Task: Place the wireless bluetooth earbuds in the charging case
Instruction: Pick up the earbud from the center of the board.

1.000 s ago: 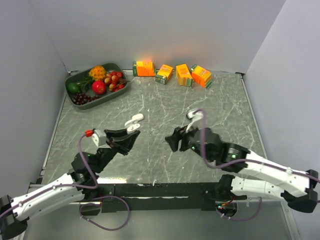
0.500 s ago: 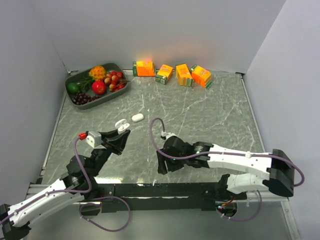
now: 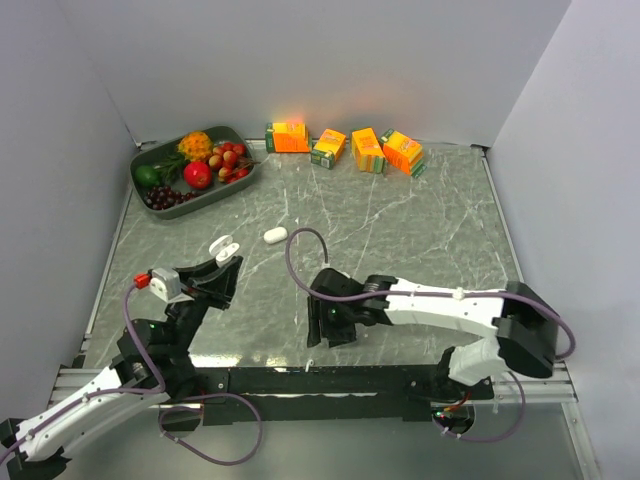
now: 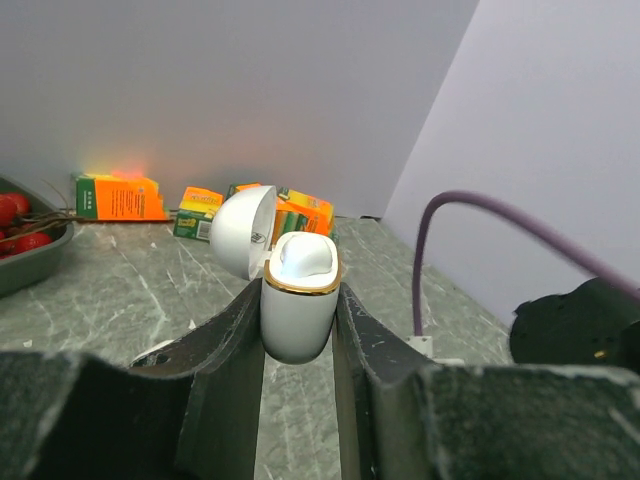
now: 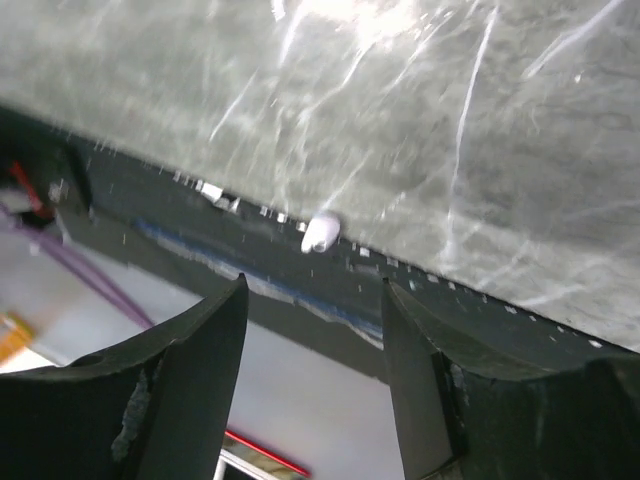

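At the back left of the grey marbled table [image 3: 430,230], a dark green tray [image 3: 222,190] holds mixed fruit [image 3: 198,173]. The left gripper [image 4: 298,292] clamps the white gold-rimmed charging case [image 4: 296,320], lid open, and has drawn back leftward since a second ago. The right gripper [image 5: 312,290], fingers apart, has retreated to the table's near edge, where one tiny white plastic earbud [image 5: 321,232] lies. A second white earbud [image 3: 275,235] lies mid-table.

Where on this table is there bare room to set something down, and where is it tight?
Widest bare patch: the table's right half, between the juice cartons and the right arm. Also the centre, beyond the right gripper. Crowded: back-left by the fruit tray, and near-left around the left gripper clamping the charging case.
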You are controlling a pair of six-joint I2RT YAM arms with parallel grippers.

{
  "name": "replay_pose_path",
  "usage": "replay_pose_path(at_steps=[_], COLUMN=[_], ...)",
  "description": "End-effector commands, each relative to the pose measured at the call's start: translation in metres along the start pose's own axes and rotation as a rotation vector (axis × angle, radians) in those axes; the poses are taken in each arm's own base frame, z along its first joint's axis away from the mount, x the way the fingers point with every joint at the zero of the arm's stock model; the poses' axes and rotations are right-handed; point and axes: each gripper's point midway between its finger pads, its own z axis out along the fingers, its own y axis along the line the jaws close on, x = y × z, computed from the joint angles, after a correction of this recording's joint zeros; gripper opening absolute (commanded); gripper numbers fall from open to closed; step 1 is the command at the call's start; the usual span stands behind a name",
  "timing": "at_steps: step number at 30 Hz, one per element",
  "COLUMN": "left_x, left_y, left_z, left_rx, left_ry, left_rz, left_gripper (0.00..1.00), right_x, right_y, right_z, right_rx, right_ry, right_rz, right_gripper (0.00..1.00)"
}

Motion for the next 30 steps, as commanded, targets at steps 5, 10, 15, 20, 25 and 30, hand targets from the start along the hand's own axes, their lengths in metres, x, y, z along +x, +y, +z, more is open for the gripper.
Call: replay_pose_path(at_steps=[5, 10, 15, 20, 25, 30], left_x=[-0.024, -0.025, -0.021, -0.021, -0.021, -0.017], left_y=[0.001, 0.000, 0.000, 0.001, -0.001, -0.002], left_z=[0.001, -0.002, -0.007, -0.009, -0.008, -0.008], left_rx=[-0.026, -0.018, -0.010, -0.011, 0.000, 0.004], left_ry=[-0.038, -0.033, -0.026, -0.029, -0.030, -0.018], left_rz=[-0.028, -0.055, -0.076, -0.082, -0.081, -0.081], left_gripper=[0.01, 0.01, 0.01, 0.01, 0.01, 0.01], right_x=[-0.001, 0.013, 0.024, 0.031, 0.033, 0.034], right_y=[0.029, 0.024, 0.015, 0.008, 0.003, 0.001], right_z=[0.036, 0.044, 0.053, 0.058, 0.061, 0.065], right_rx=[0.018, 0.042, 0.070, 0.097, 0.121, 0.133], right_ry=[0.069, 0.099, 0.131, 0.152, 0.157, 0.172], right_rz=[0.174, 0.187, 0.175, 0.172, 0.162, 0.156], right_gripper=[0.61, 0.58, 0.54, 0.52, 0.52, 0.50])
